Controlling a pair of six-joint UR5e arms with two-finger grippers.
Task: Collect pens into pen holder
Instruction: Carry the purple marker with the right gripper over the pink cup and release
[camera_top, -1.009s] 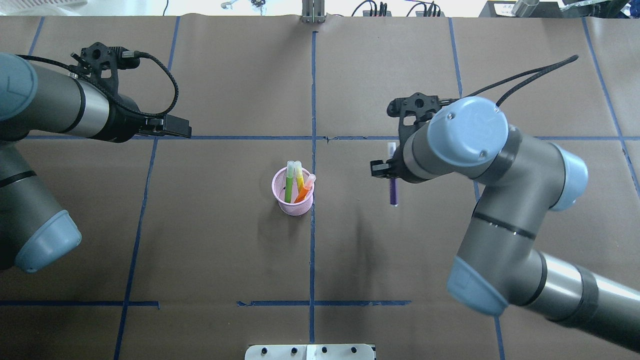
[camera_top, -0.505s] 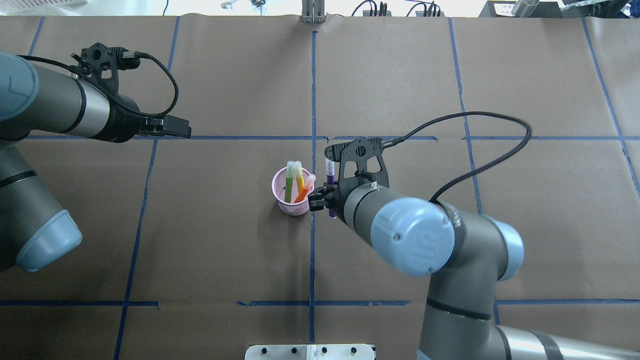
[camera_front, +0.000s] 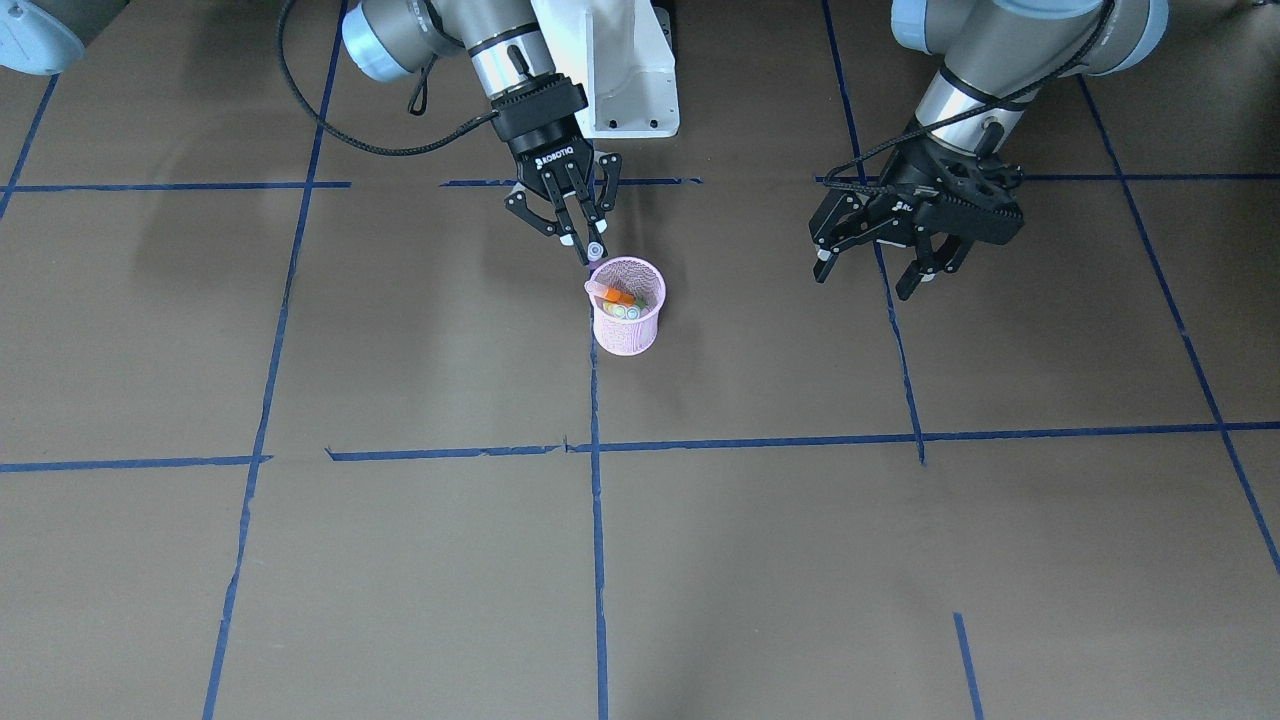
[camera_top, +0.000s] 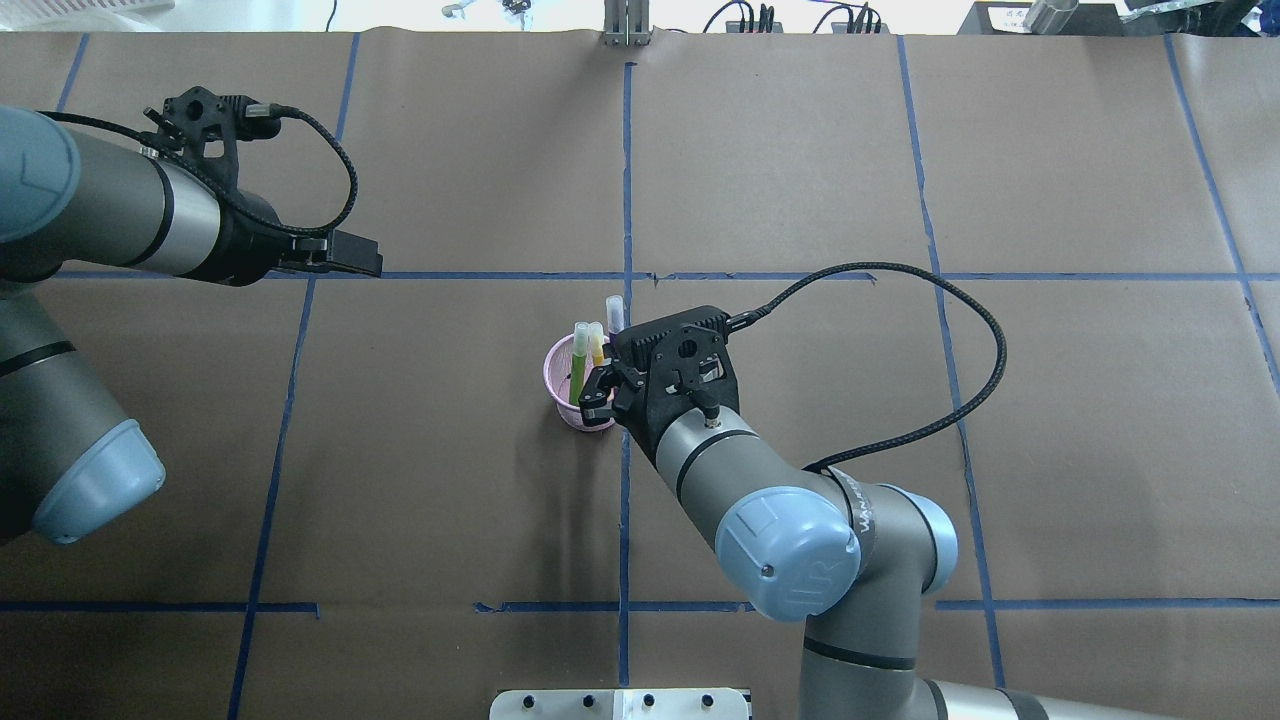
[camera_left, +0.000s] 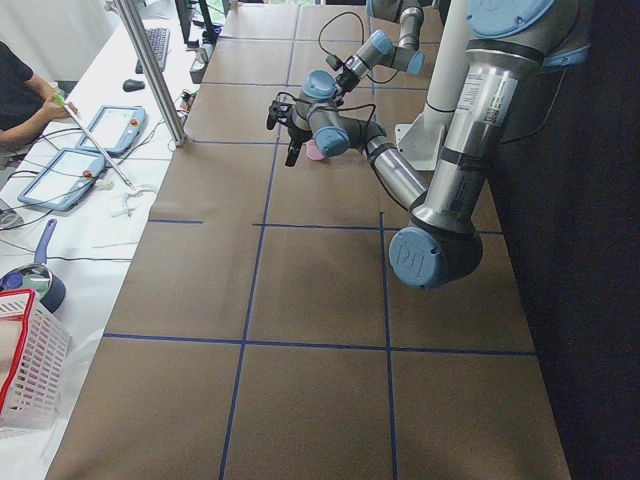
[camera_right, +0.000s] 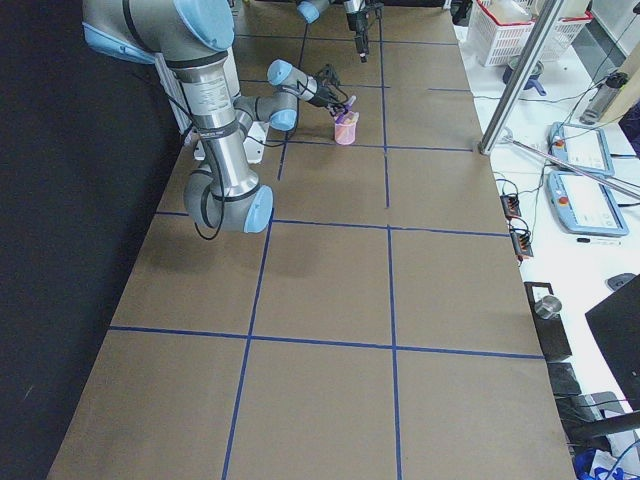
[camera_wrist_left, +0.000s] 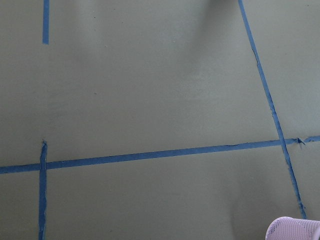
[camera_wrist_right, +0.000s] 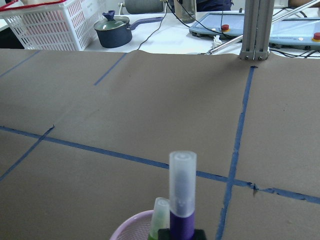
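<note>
Insert step, last pen by the look of it. Right gripper is clamped on the purple pen, held about upright, clear cap up, over the robot-side rim of the pink mesh pen holder. Can't see its lower tip, so can't tell if it's inside yet.

Holder sits mid-worktop, well clear of every edge, just robot-left of the centre tape line. It has the green pen, yellow pen and orange pen inside.

Left gripper is parked well apart, jaws spread, empty.

Next: nudge over the free part of the mouth, lower, then let go. Risks are catching the rim or the leaning pens.
</note>
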